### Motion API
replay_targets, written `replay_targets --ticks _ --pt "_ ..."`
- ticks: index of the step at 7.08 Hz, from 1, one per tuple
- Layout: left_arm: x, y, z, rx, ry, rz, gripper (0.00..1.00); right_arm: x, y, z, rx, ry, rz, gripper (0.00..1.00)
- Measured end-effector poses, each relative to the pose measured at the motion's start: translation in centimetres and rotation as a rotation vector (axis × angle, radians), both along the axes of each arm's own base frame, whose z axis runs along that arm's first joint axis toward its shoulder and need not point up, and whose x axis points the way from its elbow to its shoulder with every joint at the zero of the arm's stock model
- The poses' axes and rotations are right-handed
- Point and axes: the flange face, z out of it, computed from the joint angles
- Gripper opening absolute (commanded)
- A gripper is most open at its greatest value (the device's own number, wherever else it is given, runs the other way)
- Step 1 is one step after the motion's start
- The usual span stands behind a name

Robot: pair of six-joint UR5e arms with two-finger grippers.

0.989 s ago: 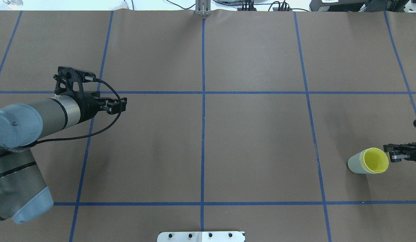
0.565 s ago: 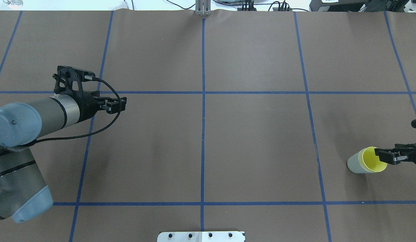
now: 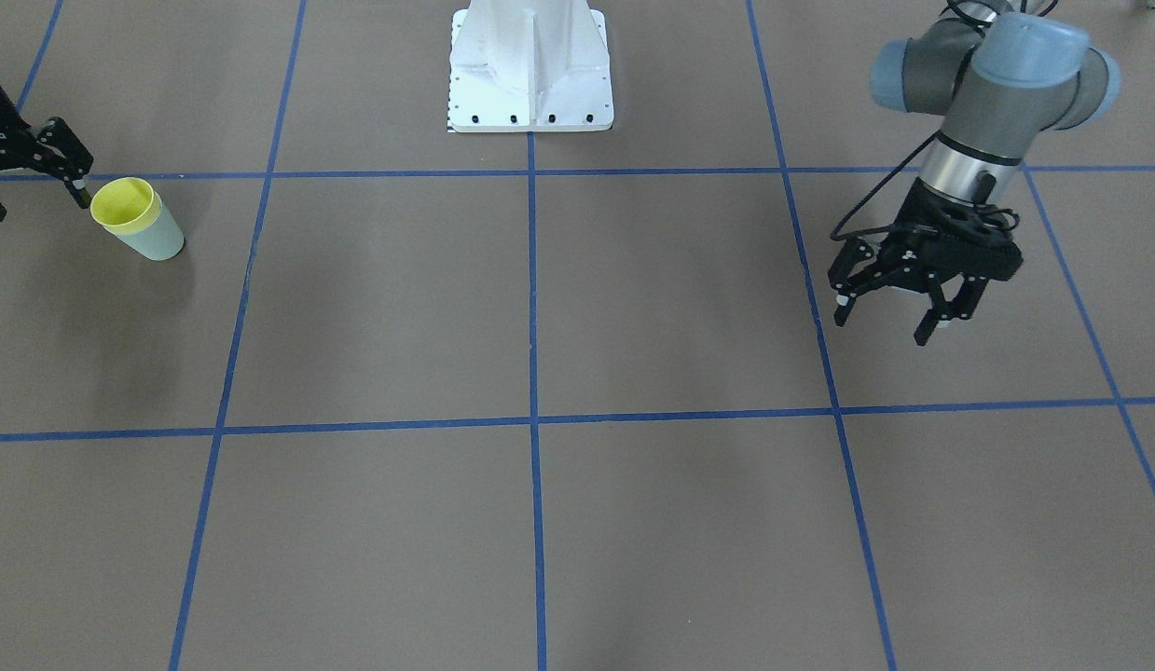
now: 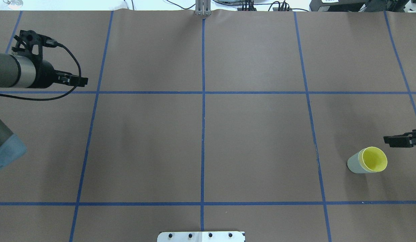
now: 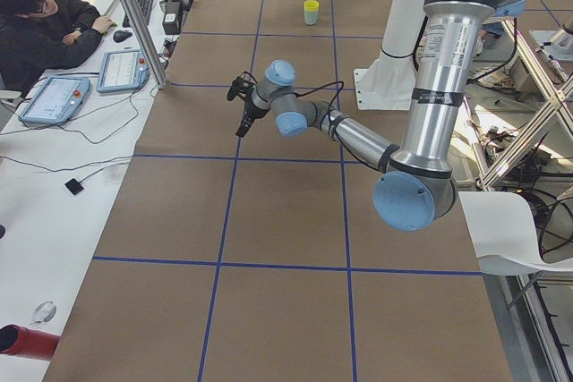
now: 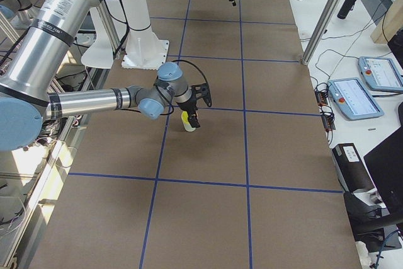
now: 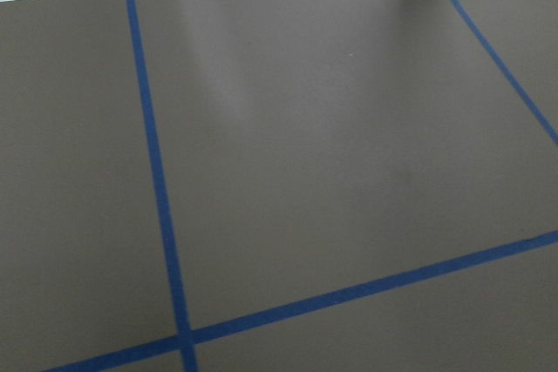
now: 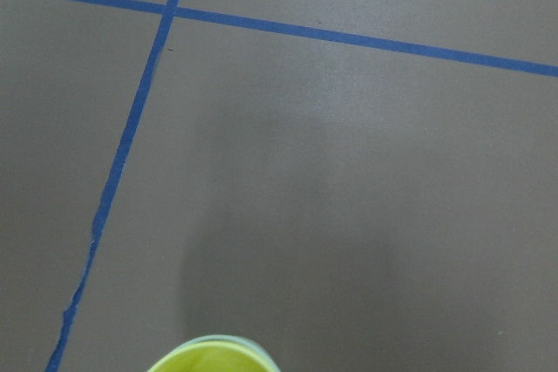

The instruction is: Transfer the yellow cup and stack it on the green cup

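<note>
Right pincer gapes apart just beside the yellow cup nested in the green cup; left pincer apart too.

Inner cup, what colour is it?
Bright yellow. The yellow cup sits nested inside the pale green cup. The overhead view shows it best.

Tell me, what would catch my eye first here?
A yellow cup sits nested in a green cup, upright at the robot's right end of the brown table crossed by blue tape. The open right pincer hangs close by the rim, holding nothing. The left pincer, also open, hovers far off at the other end.
</note>
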Motion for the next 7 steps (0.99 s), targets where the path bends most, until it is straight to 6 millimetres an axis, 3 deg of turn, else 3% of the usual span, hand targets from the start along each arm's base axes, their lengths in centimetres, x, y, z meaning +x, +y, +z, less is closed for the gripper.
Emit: replay_targets --ticks 2,4,5,7 --pt "-9.6 -4.5 3.1 -0.028 -0.209 0.099 1.0 2.7 -5.1 1.2 0.015 0.088 -0.07 1.0" --pt "-18.5 -7.2 6.0 -0.102 -0.3 0.201 1.0 7.1 -9.5 2.7 -0.033 0.074 -0.127 1.0" --pt "-23.0 -8.0 8.8 -0.159 -0.273 0.243 1.0 9.9 -11.2 3.7 -0.053 0.065 -0.158 1.0" --pt "-31.5 -8.1 16.5 -0.228 -0.188 0.289 1.0 14.7 -11.8 5.2 -0.12 -0.002 -0.173 1.0"
